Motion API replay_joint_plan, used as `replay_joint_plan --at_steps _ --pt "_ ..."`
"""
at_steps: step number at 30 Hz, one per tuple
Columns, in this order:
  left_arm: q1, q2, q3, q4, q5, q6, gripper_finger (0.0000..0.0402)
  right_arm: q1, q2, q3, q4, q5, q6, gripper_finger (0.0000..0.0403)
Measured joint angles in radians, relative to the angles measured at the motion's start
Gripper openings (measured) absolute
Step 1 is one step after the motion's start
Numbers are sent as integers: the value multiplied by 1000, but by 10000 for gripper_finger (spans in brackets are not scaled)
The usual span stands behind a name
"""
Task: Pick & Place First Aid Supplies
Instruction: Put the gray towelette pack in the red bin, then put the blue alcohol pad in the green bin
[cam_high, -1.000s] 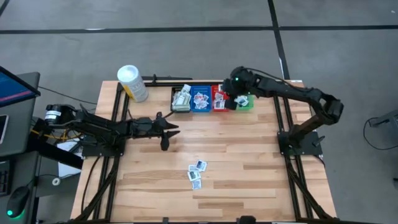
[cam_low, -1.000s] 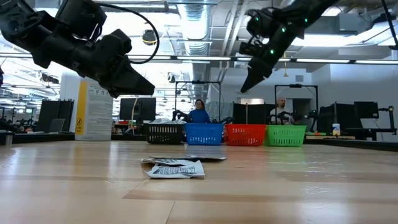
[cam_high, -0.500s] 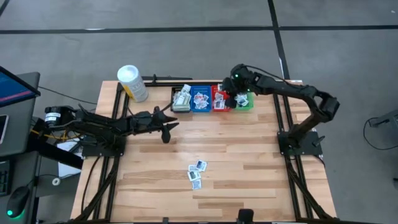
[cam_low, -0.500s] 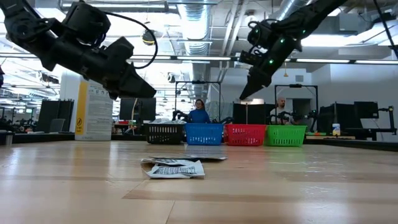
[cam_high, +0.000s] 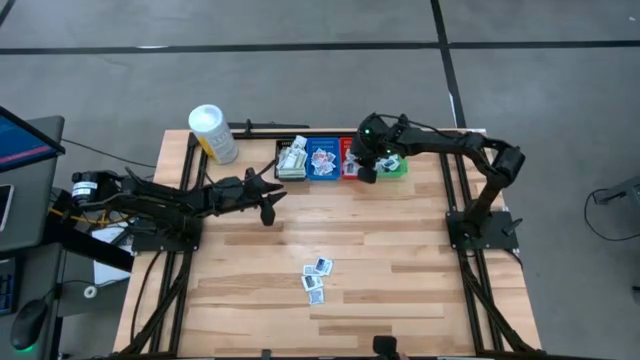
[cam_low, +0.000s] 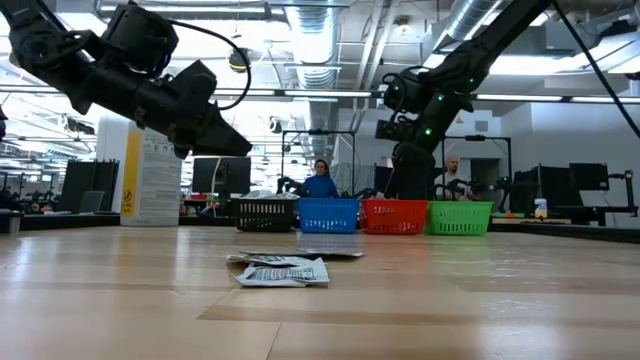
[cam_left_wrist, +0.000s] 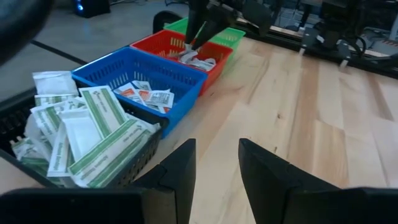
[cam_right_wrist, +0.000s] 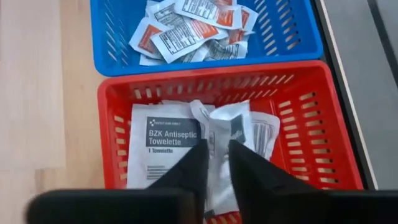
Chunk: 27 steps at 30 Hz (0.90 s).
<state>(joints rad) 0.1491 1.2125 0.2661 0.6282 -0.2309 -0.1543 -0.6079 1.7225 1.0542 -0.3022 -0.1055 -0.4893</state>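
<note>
- High view, upper middle: black, blue, red plastic bins already hold sorted packets; right gripper above red, fingers narrowly parted, grip unclear.
- Frame centre-bottom: few white packets remain on table; left gripper waits, fingers spread, empty.

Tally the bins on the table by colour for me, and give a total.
Black bin: 1
Blue bin: 1
Red bin: 1
Green bin: 1
Total: 4
</note>
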Motion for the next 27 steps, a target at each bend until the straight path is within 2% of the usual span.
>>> replay_joint_plan --at_steps 8,13,21,27 --pt "11 0 0 0 -4 0 121 0 -10 1 -9 0 0 149" --pt "10 0 0 0 -4 0 121 41 -10 1 -16 2 8 184" --pt "8 0 0 0 -4 -7 121 173 -51 0 -15 70 -15 181" --pt "6 0 0 1 -2 -27 121 297 -75 1 -16 72 2 170"
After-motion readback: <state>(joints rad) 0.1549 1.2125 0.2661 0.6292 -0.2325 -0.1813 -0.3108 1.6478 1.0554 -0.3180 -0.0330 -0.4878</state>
